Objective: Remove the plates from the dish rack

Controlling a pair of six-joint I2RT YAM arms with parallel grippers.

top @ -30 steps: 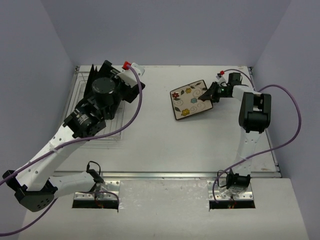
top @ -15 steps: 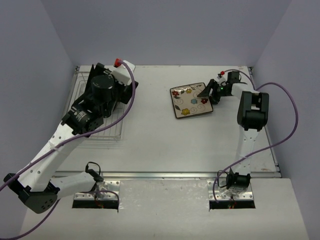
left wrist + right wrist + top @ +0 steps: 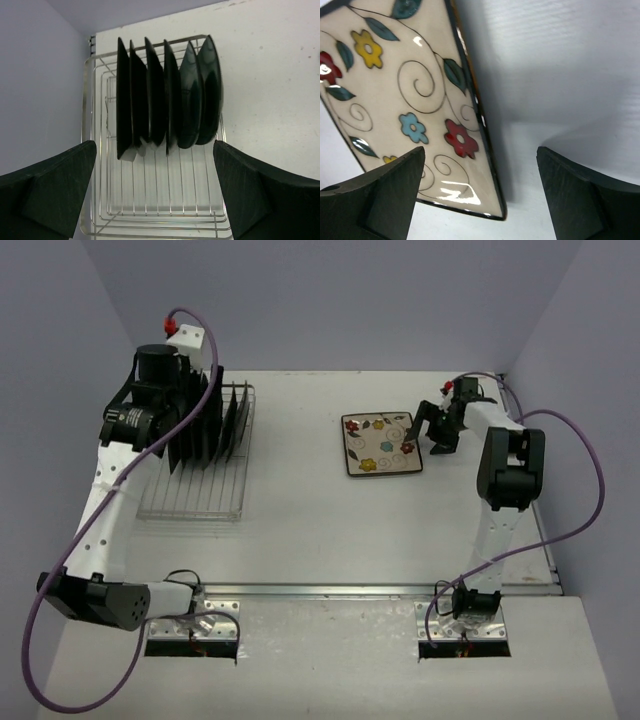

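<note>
The dish rack (image 3: 195, 502) is a silver wire rack on the left of the table. Several dark plates (image 3: 215, 425) stand on edge in its far half. In the left wrist view the same plates (image 3: 165, 95) stand above the rack's bare bars (image 3: 155, 200), and my left gripper (image 3: 153, 145) hangs open over them, touching nothing. A square cream plate with coloured flowers (image 3: 380, 443) lies flat on the table at the right. My right gripper (image 3: 430, 435) is open at that plate's right edge. The flowered plate's (image 3: 395, 100) corner lies between the parted fingers (image 3: 480, 150), which are clear of it.
Purple walls close the white table (image 3: 320, 530) in on the left, back and right. A purple cable (image 3: 585, 480) loops beside the right arm. A metal strip (image 3: 330, 590) runs along the table's near edge, in front of the arm bases.
My right gripper has opened and let go of the flowered plate, which now lies flat. My left arm has come down and swung back left, uncovering the plates in the rack.
</note>
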